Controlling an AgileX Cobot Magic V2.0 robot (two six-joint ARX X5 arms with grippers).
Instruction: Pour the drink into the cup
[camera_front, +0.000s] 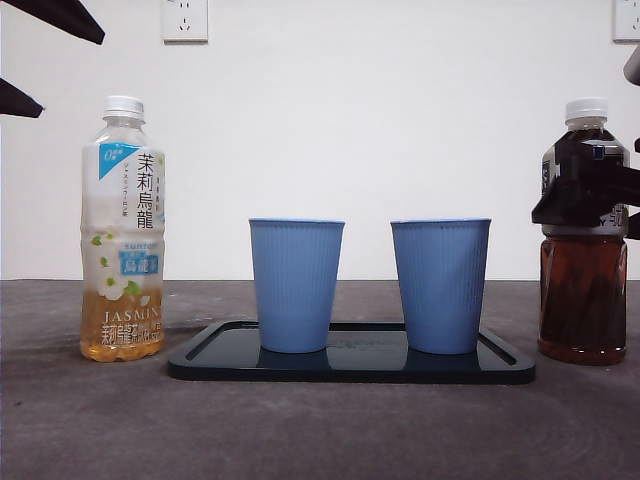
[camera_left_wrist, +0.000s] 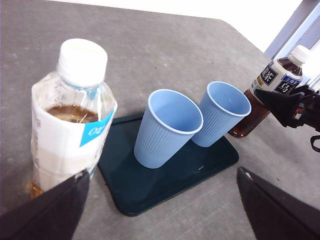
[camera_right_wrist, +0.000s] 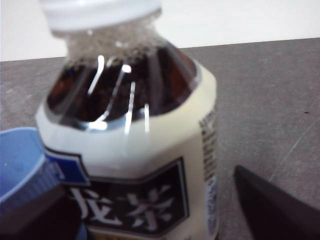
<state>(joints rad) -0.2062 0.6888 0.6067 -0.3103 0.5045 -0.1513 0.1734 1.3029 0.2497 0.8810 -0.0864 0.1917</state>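
Note:
A dark tea bottle with a white cap stands on the table right of the tray. My right gripper sits around its label, jaws open on either side; in the right wrist view one jaw stands apart from the bottle. Two empty blue cups, left and right, stand upright on a dark tray. My left gripper is open and empty, high beside a capped jasmine tea bottle, which stands left of the tray.
The table is grey, with a white wall behind. The left arm shows as black tips at the top left corner of the front view. The right gripper on the dark bottle also shows in the left wrist view.

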